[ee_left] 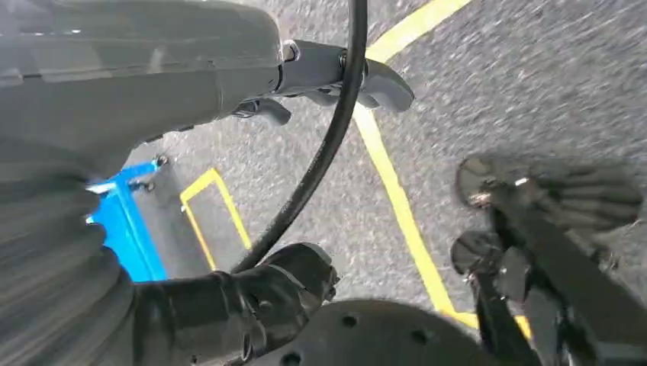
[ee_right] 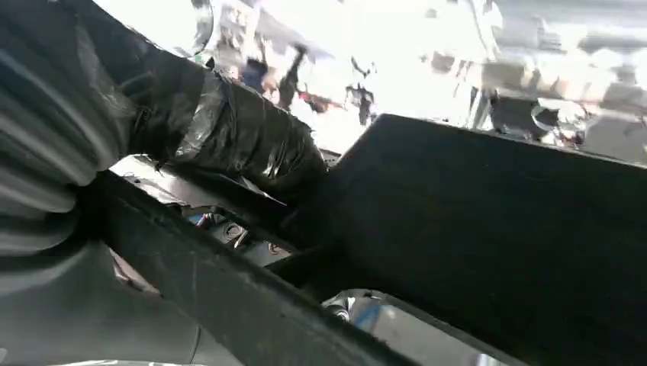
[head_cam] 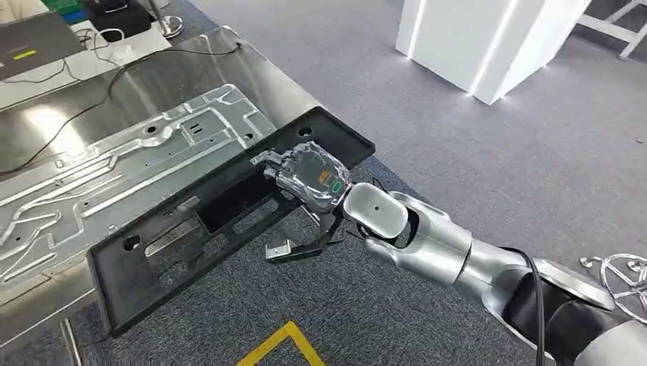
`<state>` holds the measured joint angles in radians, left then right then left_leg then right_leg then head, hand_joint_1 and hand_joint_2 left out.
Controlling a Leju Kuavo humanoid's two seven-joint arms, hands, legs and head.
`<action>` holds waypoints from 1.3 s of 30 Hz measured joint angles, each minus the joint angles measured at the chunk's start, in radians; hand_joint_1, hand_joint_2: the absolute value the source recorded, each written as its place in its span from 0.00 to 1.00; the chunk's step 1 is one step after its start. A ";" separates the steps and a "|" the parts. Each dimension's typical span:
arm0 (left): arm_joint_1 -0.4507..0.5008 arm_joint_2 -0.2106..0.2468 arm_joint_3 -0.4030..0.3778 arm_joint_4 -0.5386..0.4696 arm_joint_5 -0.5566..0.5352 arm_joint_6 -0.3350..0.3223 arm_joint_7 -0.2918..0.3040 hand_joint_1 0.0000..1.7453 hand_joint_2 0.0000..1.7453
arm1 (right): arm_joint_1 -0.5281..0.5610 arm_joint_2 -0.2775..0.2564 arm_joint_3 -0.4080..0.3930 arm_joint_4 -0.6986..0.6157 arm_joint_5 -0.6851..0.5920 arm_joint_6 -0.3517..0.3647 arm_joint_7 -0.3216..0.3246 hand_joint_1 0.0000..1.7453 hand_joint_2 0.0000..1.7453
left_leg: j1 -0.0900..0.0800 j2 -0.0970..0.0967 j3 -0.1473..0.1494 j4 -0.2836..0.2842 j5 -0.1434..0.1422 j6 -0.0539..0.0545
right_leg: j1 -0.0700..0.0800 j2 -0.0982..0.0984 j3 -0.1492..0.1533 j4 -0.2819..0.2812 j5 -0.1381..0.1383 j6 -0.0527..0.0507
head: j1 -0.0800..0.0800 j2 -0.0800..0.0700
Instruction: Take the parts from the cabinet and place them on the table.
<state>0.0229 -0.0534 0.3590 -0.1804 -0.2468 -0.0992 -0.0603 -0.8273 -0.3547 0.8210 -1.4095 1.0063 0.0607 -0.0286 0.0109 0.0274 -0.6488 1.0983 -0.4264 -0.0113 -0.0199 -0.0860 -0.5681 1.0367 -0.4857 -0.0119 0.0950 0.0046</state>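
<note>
Starting at your left, the stamped metal panel (head_cam: 114,164) lies flat on the steel table (head_cam: 252,76). The long black plastic part (head_cam: 229,221) overlaps the table's near edge, partly overhanging the carpet. Your right hand (head_cam: 305,174) grips its upper rim. Slide it further onto the table before releasing, keeping it level. The fingers show on top of the part. The left hand (ee_left: 336,76) hangs blurred; it is open and empty.

Left robot hand (ee_left: 328,80) hangs over grey carpet floor (ee_left: 534,84), fingers apart, holding nothing. Yellow floor line (ee_left: 397,191) runs beneath; blue frame (ee_left: 126,229) at 9 o'clock.
</note>
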 joint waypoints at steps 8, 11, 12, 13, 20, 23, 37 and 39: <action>-0.011 0.004 0.002 0.000 -0.007 -0.018 -0.002 0.00 1.00 | -0.138 0.077 0.077 0.088 0.016 0.049 -0.001 1.00 1.00 | -0.009 -0.018 0.044 -0.098 0.014 0.053 | 0.006 0.037 -0.015 0.067 -0.058 0.032 | 0.000 0.000; -0.019 0.005 0.005 0.000 -0.008 -0.018 -0.002 0.00 1.00 | -0.142 0.090 0.105 0.128 0.016 0.049 0.005 1.00 1.00 | -0.010 -0.056 0.044 -0.096 0.011 0.062 | 0.005 0.081 -0.134 0.286 -0.137 0.037 | 0.001 0.000; -0.020 0.005 0.006 0.000 -0.009 -0.019 -0.001 0.00 1.00 | -0.140 0.090 0.113 0.142 0.016 0.046 0.008 1.00 1.00 | -0.011 -0.070 0.044 -0.093 0.010 0.063 | 0.005 0.082 -0.151 0.302 -0.125 0.037 | 0.001 0.000; -0.020 0.005 0.006 0.000 -0.012 -0.021 0.000 0.00 1.00 | -0.139 0.092 0.119 0.150 0.016 0.045 0.011 1.00 1.00 | -0.011 -0.083 0.045 -0.089 0.006 0.064 | 0.005 0.082 -0.146 0.271 -0.089 0.035 | 0.001 0.000; -0.005 0.000 0.014 0.000 -0.015 -0.026 0.019 0.00 1.00 | -0.134 0.092 0.113 0.192 0.017 0.018 0.043 1.00 1.00 | -0.014 -0.105 0.037 -0.065 -0.012 0.049 | 0.015 0.100 -0.046 0.004 0.034 0.013 | 0.000 0.000; -0.006 -0.002 0.016 0.000 -0.016 -0.027 0.020 0.00 1.00 | -0.131 0.088 0.105 0.204 0.017 0.017 0.047 1.00 1.00 | -0.014 -0.100 0.040 -0.069 -0.014 0.047 | 0.016 0.106 -0.046 0.004 0.033 0.012 | 0.000 0.000; -0.008 -0.003 0.030 0.000 -0.023 -0.026 0.032 0.00 1.00 | -0.113 0.081 0.071 0.215 0.034 0.011 0.047 1.00 1.00 | -0.015 -0.097 0.044 -0.073 -0.015 0.042 | 0.015 0.109 -0.045 0.005 0.031 0.009 | 0.000 0.000; -0.008 -0.003 0.031 0.000 -0.023 -0.026 0.032 0.00 1.00 | -0.113 0.080 0.070 0.215 0.034 0.010 0.047 1.00 1.00 | -0.016 -0.097 0.044 -0.073 -0.015 0.042 | 0.015 0.109 -0.045 0.005 0.031 0.009 | 0.000 0.000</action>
<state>0.0147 -0.0561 0.3903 -0.1804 -0.2697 -0.1251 -0.0278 -0.9401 -0.2750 0.8911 -1.1948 1.0403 0.0710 0.0183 -0.0049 -0.0692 -0.6050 1.0256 -0.4410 0.0304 -0.0051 0.0227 -0.6126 1.0412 -0.4544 -0.0030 0.0954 0.0046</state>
